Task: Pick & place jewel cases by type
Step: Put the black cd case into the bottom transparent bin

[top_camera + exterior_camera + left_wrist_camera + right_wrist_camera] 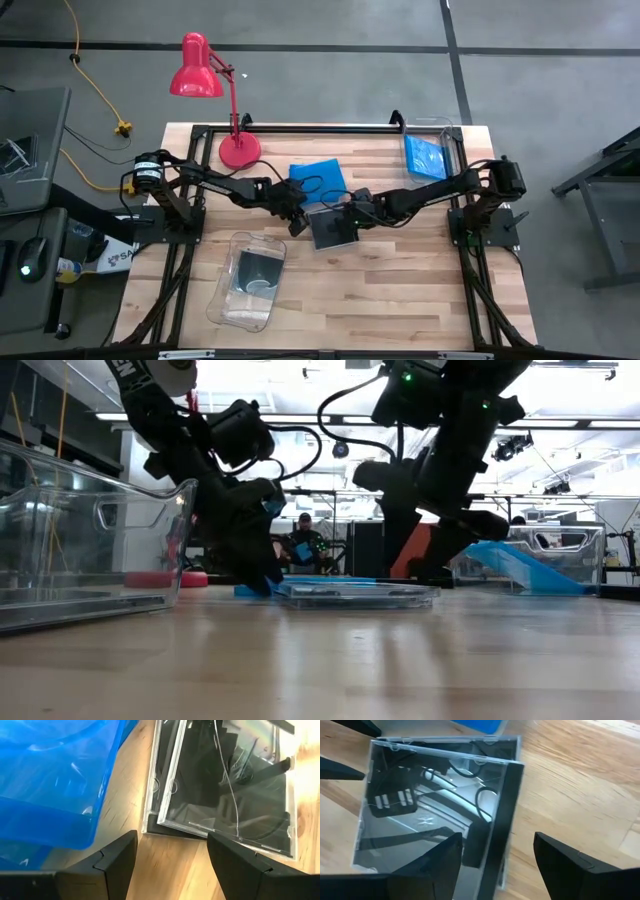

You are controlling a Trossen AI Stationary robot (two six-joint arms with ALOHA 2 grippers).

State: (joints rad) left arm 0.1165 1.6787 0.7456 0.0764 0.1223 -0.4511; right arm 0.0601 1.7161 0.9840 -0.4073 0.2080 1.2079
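A dark jewel case (333, 228) lies flat on the table's middle, also seen in the low view (355, 593). My left gripper (297, 215) stands open at the case's left corner (150, 827), fingers on either side of it, apart from it. My right gripper (357, 213) is open, slanting down over the case's right edge; the black spine (505, 820) lies between its fingers (497, 865). A blue jewel case (315, 175) lies on the table just beyond the dark one (55, 780). I see neither gripper touching anything.
A clear bin (250, 280) at the near left holds a dark case. Another clear bin (432, 155) at the far right holds blue cases, one leaning (520, 565). A red desk lamp (215, 90) stands at the far left. A person (305, 540) sits beyond the table.
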